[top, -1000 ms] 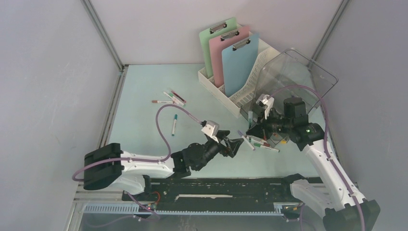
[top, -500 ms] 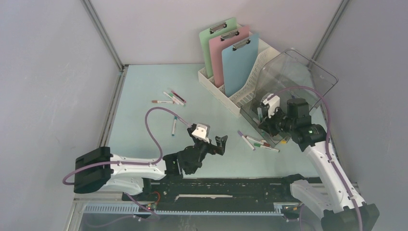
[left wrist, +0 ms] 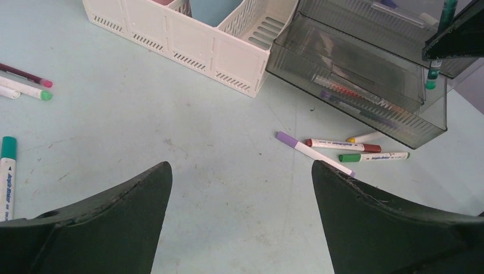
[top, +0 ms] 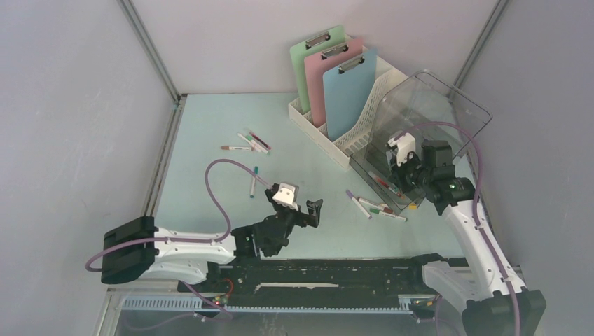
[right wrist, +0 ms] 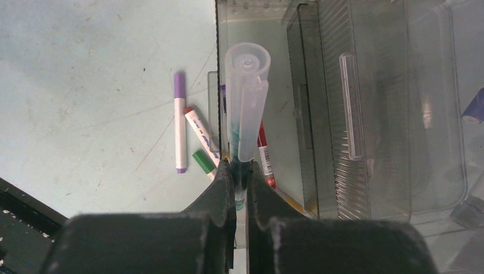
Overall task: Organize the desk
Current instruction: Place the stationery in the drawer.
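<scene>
Seen from above, the desk [top: 210, 126] lies pale mint under both arms. A white file rack [top: 329, 136] holds three clipboards upright at its far side, and a clear box [top: 434, 105] stands beside the rack. The left gripper [top: 294, 203] hovers over bare desk with its jaws spread, carrying nothing. The right gripper [top: 387, 162] reaches into the box's mouth. From the left wrist, a purple marker [left wrist: 313, 153] lies just ahead with a red marker [left wrist: 342, 144] beside it, but the gripper is backing away from them. From the right wrist, the jaws pinch a teal marker [right wrist: 246, 103] upright over the box's tray, apparently to drop it there with the markers already inside.
</scene>
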`<action>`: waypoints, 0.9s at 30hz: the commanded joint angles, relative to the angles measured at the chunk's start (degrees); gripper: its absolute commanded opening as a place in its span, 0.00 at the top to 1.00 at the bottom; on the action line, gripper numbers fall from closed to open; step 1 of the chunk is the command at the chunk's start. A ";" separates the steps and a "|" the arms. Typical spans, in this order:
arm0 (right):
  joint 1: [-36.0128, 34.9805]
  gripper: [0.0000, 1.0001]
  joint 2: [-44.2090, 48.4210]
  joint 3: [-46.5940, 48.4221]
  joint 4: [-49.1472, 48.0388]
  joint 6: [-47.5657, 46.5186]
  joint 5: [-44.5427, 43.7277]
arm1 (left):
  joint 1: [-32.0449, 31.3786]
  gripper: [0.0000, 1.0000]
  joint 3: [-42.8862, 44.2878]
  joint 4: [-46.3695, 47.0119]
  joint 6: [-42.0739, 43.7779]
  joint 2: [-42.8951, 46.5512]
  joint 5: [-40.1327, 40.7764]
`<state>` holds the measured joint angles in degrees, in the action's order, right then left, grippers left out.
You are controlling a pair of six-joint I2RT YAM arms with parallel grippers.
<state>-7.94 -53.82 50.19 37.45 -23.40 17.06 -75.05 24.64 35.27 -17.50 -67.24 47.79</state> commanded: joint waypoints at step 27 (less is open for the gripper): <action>0.43 0.81 -2.15 -0.45 -1.53 -1.22 -2.29 | 0.43 0.00 -0.96 -0.29 -0.95 2.54 3.05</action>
<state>-7.86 -55.68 49.93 37.45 -24.10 15.49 -74.81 23.90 34.09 -17.93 -65.91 48.97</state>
